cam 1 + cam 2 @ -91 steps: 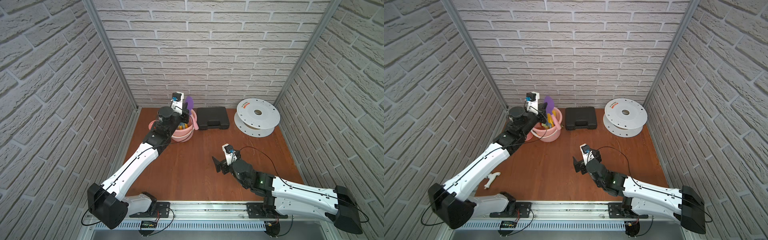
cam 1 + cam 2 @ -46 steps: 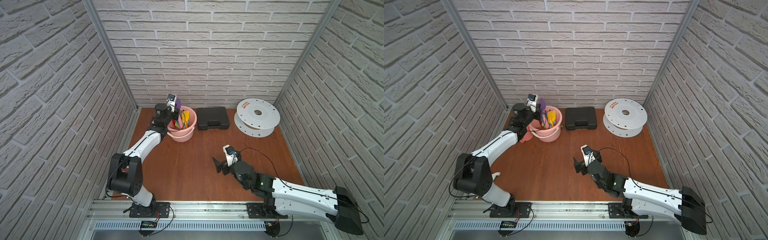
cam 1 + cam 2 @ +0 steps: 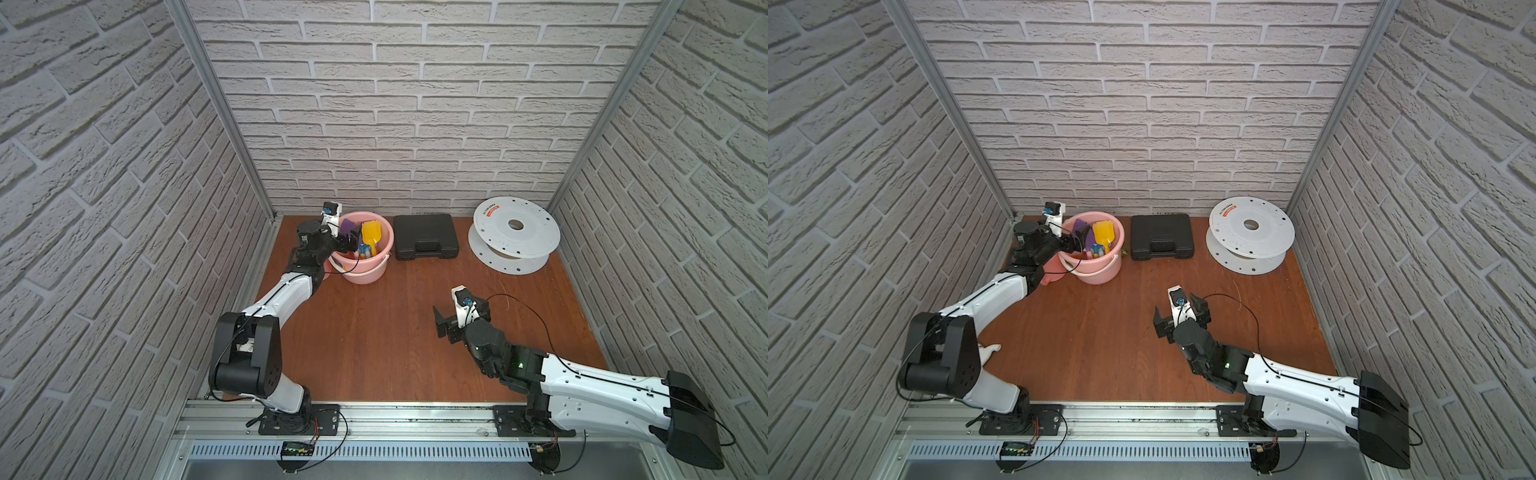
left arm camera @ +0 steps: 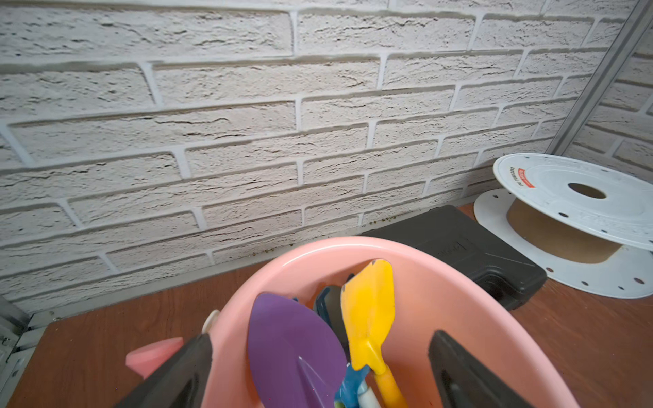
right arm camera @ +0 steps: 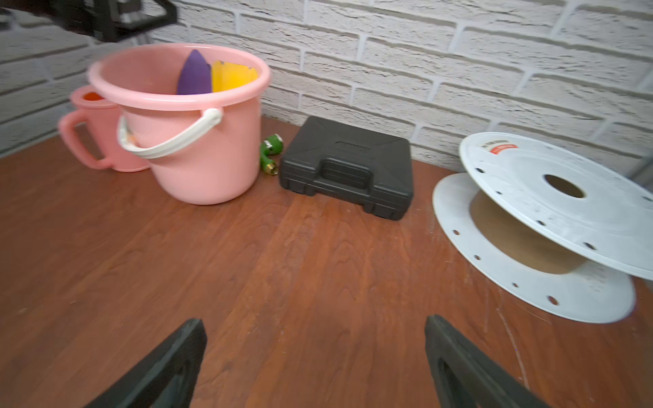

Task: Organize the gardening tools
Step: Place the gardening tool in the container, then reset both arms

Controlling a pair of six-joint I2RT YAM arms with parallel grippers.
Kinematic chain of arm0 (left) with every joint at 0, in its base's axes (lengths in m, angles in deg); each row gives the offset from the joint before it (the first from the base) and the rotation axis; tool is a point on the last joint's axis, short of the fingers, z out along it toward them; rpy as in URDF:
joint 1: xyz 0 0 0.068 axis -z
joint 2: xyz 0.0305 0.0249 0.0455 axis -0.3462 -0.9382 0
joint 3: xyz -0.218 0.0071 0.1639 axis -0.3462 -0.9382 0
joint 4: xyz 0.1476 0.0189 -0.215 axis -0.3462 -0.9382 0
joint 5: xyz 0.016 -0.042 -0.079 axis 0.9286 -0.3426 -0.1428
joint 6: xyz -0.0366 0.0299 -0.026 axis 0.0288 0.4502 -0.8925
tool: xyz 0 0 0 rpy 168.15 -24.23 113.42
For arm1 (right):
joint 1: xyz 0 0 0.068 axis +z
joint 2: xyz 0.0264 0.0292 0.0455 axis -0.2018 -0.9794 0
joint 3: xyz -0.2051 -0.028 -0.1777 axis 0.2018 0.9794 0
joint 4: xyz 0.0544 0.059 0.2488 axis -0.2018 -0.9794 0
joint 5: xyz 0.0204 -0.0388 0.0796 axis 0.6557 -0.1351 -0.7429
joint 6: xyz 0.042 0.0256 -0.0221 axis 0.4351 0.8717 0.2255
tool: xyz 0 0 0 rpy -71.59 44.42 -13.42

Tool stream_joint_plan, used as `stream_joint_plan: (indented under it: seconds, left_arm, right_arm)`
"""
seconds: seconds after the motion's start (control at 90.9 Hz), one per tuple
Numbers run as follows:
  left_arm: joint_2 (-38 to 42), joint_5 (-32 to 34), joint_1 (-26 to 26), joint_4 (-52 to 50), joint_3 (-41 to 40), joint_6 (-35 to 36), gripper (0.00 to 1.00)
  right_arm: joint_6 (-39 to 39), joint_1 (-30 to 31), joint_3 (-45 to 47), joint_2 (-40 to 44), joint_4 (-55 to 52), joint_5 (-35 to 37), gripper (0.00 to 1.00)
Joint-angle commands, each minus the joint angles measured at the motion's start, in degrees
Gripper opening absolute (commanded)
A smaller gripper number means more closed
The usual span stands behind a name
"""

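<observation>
A pink bucket [image 3: 368, 270] [image 3: 1100, 272] stands at the back left of the table. In it stand a purple trowel [image 3: 347, 226] [image 4: 296, 349], a yellow spade [image 3: 370, 232] [image 4: 369, 311] and a blue tool [image 4: 353, 383]. My left gripper [image 3: 351, 243] [image 4: 321, 339] is at the bucket's rim. It is open, with its jaws wide on either side of the purple blade and not touching it. A pink watering can [image 5: 95, 141] [image 4: 152, 355] stands against the bucket's left side. My right gripper [image 3: 460, 313] [image 5: 314, 328] is open and empty over the middle of the table.
A black case [image 3: 426, 237] lies right of the bucket, and a white reel [image 3: 515, 232] fills the back right corner. A small green fitting [image 5: 270, 152] lies between bucket and case. A small white object [image 3: 988, 351] lies by the left arm's base. Brick walls close three sides.
My left gripper came down from above the bucket with the purple trowel, set it inside and opened. The left arm folded back toward its base. The right arm moved slightly to the right.
</observation>
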State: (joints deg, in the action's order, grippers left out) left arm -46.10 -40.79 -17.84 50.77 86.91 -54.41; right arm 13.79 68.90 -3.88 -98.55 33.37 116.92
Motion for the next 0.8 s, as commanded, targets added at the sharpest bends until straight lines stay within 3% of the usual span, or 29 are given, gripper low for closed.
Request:
stream_joint_plan:
  seconds: [0.0, 0.121, 0.253, 0.385, 0.473, 0.55, 0.704, 0.792]
  left_arm:
    - [5.95, 2.80, 0.11, -0.27, -2.83, -1.92, 0.98]
    - [12.14, 12.43, 0.44, -5.81, -7.47, -1.78, 0.98]
    - [16.70, 23.80, 1.44, -0.05, -17.69, 3.06, 0.98]
    - [17.52, 32.91, 1.45, 3.00, -24.75, 6.28, 0.98]
    - [15.77, 37.21, 1.34, 1.95, -25.76, 7.51, 0.98]
    - [12.70, 38.73, 1.19, 3.37, -26.42, 8.28, 0.98]
    - [5.06, 38.05, 1.05, 17.79, -30.28, 8.60, 0.98]
    - [0.57, 38.59, 0.94, 24.91, -31.70, 9.24, 0.98]
  right_arm:
    - [-5.05, -3.82, 1.29, -1.79, 7.18, 8.08, 1.00]
    - [-6.35, -13.06, 3.63, -4.81, 13.96, 7.37, 0.99]
    - [-5.79, -22.10, 1.88, -10.25, 15.80, 6.85, 0.99]
    - [-16.24, -27.65, -0.75, -15.43, 18.58, 0.18, 0.99]
    - [-15.49, -32.10, -1.75, -17.15, 18.73, -0.71, 0.99]
    - [-15.06, -37.17, 0.87, -18.41, 22.82, -8.86, 0.99]
    - [-16.03, -44.01, 9.22, -24.46, 43.28, -14.37, 0.99]
    - [-15.90, -46.35, 11.67, -26.39, 49.35, -20.16, 1.00]
